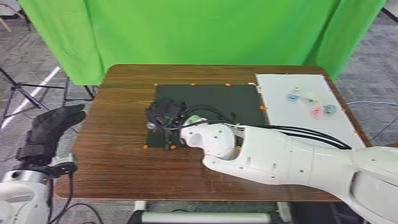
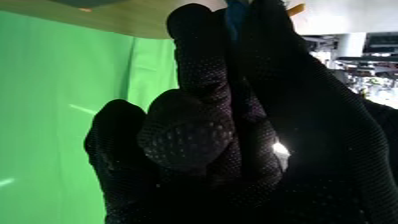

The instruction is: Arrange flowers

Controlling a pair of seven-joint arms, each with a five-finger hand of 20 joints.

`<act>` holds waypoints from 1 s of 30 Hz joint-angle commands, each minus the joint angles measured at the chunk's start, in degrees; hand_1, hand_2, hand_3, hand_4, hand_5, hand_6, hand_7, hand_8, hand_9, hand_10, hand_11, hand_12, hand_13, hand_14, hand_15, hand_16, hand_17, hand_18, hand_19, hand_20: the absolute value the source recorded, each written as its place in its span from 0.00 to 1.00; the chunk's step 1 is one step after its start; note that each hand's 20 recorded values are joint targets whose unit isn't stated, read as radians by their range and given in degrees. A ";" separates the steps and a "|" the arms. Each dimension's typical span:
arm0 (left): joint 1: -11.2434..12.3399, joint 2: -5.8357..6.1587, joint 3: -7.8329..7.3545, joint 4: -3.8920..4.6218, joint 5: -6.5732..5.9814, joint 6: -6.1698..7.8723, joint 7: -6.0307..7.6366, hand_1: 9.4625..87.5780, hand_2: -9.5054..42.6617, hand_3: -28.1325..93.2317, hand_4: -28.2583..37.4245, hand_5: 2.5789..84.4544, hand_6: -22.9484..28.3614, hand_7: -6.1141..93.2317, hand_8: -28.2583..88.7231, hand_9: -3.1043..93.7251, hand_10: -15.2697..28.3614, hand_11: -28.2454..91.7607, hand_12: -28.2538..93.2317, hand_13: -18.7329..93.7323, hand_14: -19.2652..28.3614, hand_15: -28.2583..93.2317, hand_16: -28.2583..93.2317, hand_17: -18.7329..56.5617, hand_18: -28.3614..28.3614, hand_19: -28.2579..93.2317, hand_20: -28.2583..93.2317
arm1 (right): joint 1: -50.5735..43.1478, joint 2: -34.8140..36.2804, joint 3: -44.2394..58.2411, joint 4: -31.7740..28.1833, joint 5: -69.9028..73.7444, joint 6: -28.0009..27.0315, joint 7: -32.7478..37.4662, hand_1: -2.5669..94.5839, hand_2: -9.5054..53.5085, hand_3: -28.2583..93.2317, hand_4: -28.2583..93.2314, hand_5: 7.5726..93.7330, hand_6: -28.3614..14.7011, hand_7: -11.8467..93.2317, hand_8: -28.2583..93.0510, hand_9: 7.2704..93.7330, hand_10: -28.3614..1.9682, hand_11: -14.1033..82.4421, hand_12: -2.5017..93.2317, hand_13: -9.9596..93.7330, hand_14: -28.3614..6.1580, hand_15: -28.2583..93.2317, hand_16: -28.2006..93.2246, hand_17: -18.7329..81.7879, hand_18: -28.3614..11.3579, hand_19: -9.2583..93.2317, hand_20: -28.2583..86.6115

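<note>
- dark mat [image 1: 206, 94]: my right hand [image 1: 166, 108] is over its left part, far nearer the stem than my left hand [image 1: 55, 122], relaxed beyond its left side.
- loose flowers [image 1: 317, 112]: right of the mat.
- green stem [image 1: 169, 142]: from under my right hand, long axis pointing to the mat's near edge.
- blue thing [image 2: 235, 21]: pinched in my right hand, probably bloom.

Right arm angled inward, right hand [image 1: 165, 111] curled, left hand [image 1: 50, 129] relaxed

From your head, you look down toward the green curtain [image 1: 222, 35]; your right wrist view, nearer, shares that curtain.
</note>
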 commanded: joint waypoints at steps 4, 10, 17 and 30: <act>-0.19 -0.32 -0.11 -0.16 0.29 -2.02 -0.84 0.21 0.49 0.74 0.00 0.55 0.54 0.25 0.17 0.53 0.72 0.42 0.31 0.50 0.80 0.40 0.18 0.35 0.68 0.31 0.33 | 0.67 -0.09 -0.17 0.30 -0.53 -1.55 1.03 0.62 0.00 0.70 0.10 0.76 0.72 0.40 0.30 0.91 0.62 0.23 0.42 0.94 0.80 0.75 0.52 0.80 0.42 1.00 0.75; -0.37 -0.39 -0.09 -0.08 0.53 -2.97 -1.29 0.21 0.45 0.74 0.00 0.54 0.55 0.25 0.18 0.52 0.72 0.42 0.31 0.50 0.80 0.40 0.19 0.35 0.68 0.31 0.33 | 0.29 0.37 0.52 -0.20 -0.69 -3.24 1.45 0.61 0.00 0.71 0.11 0.73 0.71 0.40 0.30 0.88 0.62 0.22 0.42 0.94 0.81 0.75 0.52 0.80 0.43 1.00 0.74; 0.01 -0.35 -0.27 -0.26 0.57 -3.22 -1.56 0.21 0.43 0.74 0.00 0.54 0.55 0.25 0.18 0.52 0.72 0.42 0.31 0.50 0.80 0.40 0.19 0.35 0.68 0.31 0.33 | 0.11 0.87 1.23 -0.89 -0.46 -4.55 1.55 0.60 0.00 0.71 0.11 0.70 0.70 0.40 0.31 0.85 0.62 0.22 0.41 0.93 0.81 0.75 0.52 0.80 0.43 1.00 0.74; -0.25 -0.42 -0.22 -0.12 1.13 -4.62 -2.60 0.23 0.39 0.74 0.03 0.54 0.55 0.25 0.18 0.52 0.72 0.42 0.31 0.50 0.81 0.39 0.19 0.35 0.69 0.30 0.33 | -0.37 3.06 5.02 -3.86 0.36 -11.61 1.97 0.55 0.00 0.73 0.11 0.64 0.70 0.34 0.31 0.72 0.54 0.29 0.26 0.92 0.79 0.75 0.52 0.78 0.43 1.00 0.73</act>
